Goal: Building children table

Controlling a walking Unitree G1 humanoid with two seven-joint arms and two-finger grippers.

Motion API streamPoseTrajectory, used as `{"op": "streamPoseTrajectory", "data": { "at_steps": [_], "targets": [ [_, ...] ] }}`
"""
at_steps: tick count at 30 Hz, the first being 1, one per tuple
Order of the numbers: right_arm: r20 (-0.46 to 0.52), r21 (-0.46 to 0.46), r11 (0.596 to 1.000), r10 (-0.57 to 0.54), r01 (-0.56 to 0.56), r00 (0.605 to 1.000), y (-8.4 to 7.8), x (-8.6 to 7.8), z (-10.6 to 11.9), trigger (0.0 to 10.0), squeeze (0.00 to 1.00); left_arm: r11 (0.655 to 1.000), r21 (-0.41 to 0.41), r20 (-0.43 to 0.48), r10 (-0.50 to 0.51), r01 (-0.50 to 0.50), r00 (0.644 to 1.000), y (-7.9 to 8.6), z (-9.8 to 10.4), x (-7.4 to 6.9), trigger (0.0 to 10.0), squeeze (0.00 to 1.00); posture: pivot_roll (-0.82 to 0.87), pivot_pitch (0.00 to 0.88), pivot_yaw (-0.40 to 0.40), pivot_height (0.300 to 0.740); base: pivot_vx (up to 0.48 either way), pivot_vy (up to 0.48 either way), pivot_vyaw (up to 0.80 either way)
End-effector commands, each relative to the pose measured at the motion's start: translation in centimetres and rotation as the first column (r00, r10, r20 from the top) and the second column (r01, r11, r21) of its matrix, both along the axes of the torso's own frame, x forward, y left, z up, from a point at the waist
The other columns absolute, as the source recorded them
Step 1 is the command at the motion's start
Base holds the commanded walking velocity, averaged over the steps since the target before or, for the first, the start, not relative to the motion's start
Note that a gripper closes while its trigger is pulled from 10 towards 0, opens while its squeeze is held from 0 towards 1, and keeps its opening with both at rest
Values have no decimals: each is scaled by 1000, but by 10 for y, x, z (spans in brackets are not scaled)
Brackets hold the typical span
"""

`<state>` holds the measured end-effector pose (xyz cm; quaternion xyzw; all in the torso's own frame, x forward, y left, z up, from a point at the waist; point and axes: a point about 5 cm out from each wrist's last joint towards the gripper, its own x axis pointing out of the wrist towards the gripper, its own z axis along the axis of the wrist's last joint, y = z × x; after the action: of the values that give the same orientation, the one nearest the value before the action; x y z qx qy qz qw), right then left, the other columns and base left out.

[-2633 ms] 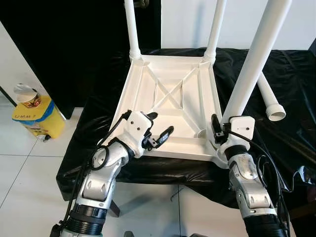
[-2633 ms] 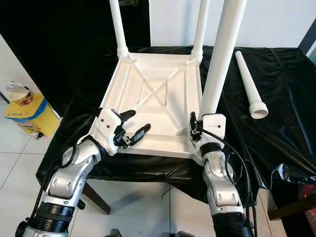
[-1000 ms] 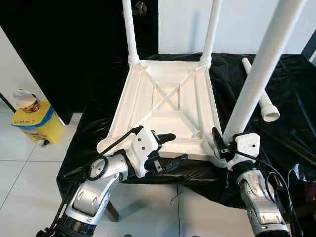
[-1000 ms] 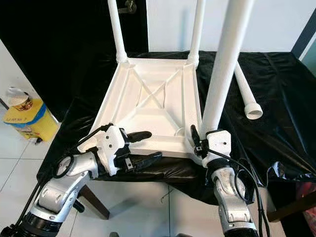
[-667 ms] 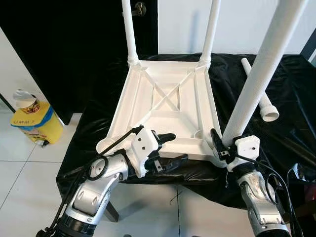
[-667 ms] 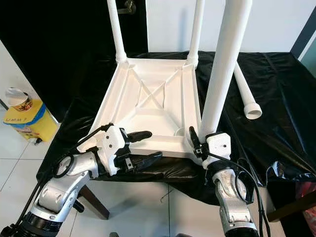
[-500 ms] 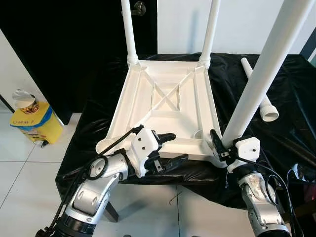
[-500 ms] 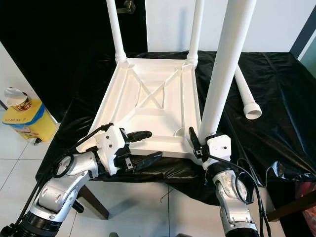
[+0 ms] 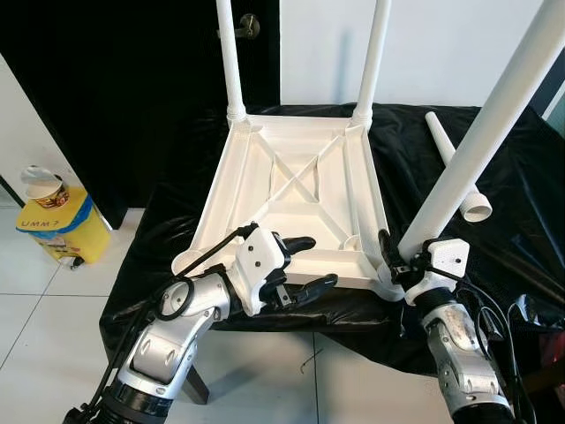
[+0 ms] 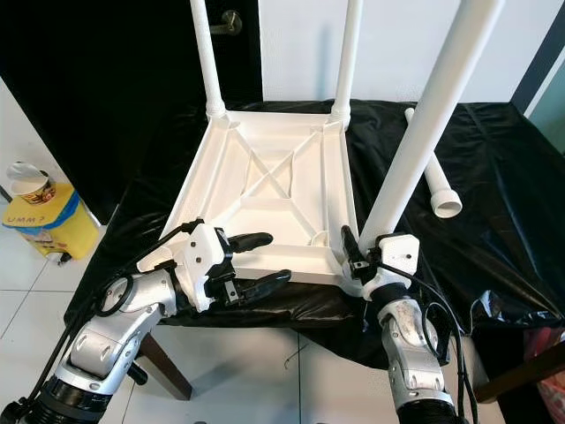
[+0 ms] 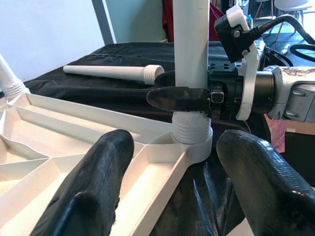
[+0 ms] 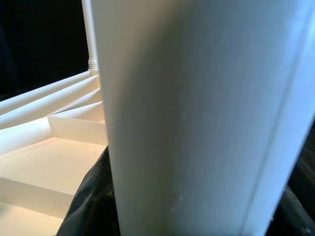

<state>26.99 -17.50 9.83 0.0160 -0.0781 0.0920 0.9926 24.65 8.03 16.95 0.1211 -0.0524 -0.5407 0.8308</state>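
Black sheeting (image 9: 494,132) drapes the work surface where your children's table top (image 9: 296,190) lies upside down, ribs upward, two legs already standing in its far corners. You see the third leg (image 9: 481,132) seated in the near right corner socket (image 11: 192,142), its long axis rising and leaning up to the right. Your right gripper (image 11: 189,98) pinches it just above the threads, likely to steady or twist it home. Your left gripper (image 9: 300,265), fingers spread, hovers above the near rim, touching nothing. One spare leg (image 9: 450,163) lies behind, wide end nearest.
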Motion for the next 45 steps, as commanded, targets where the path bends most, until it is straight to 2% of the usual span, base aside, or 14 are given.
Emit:
{"op": "streamPoseTrajectory", "data": {
  "at_steps": [1,10,13,14,16,17,19,20,21,23,25,31,45],
  "targets": [
    [-143,11,1000,19,-18,989,3,-9,-30,10000,0,1000,9,3,-10,10,1000,-1,-2,-1,10000,0,21,0,-11,740,0,0,0],
    [-150,2,1000,-1,2,989,3,-16,-36,10000,0,1000,10,3,-7,7,1000,0,-2,-2,10000,0,24,0,-9,740,0,0,0],
    [-139,-12,998,-67,66,988,1,-17,-35,10000,0,1000,8,4,-6,6,1000,0,-2,-2,10000,0,23,2,-8,740,0,0,0],
    [-136,-25,988,-155,153,979,-2,-16,-34,10000,0,1000,6,4,-6,6,1000,-1,-2,-2,10000,0,23,4,-8,740,0,0,0],
    [-136,-25,988,-155,153,979,-2,-16,-34,10000,0,1000,6,4,-6,6,1000,-1,-2,-2,10000,0,23,4,-8,740,0,0,0],
    [-137,-25,971,-237,236,962,-6,-15,-33,10000,0,1000,5,4,-6,6,1000,-1,-2,-2,10000,0,23,5,-8,740,0,0,0],
    [-157,-26,909,-414,415,897,-12,-13,-34,10000,0,1000,3,3,-5,5,1000,-1,-2,-2,10000,0,25,9,-11,740,0,0,0],
    [-157,-26,909,-414,415,897,-12,-13,-34,10000,0,1000,3,3,-5,5,1000,-1,-2,-2,10000,0,25,9,-11,740,0,0,0],
    [-160,-18,892,-448,451,879,-13,-12,-34,10000,0,1000,2,3,-5,5,1000,-1,-2,-2,10000,0,24,10,-10,740,0,0,0],
    [-160,-18,892,-448,451,879,-13,-12,-34,10000,0,1000,2,3,-5,5,1000,-1,-2,-2,10000,0,24,10,-10,740,0,0,0],
    [-173,13,875,-474,484,863,-15,-11,-34,10000,0,1000,1,2,-5,5,1000,-2,-2,-2,10000,0,25,12,-11,740,0,0,0],
    [-166,27,877,-469,479,868,-15,-10,-33,10000,0,1000,-2,2,-6,6,1000,-2,-2,-2,10000,0,26,16,-15,740,0,0,0],
    [-124,7,868,-492,496,862,-12,-7,-27,10000,0,999,5,-45,-36,36,998,-11,-10,-7,10000,0,26,23,-21,740,0,0,0]
  ]
}}
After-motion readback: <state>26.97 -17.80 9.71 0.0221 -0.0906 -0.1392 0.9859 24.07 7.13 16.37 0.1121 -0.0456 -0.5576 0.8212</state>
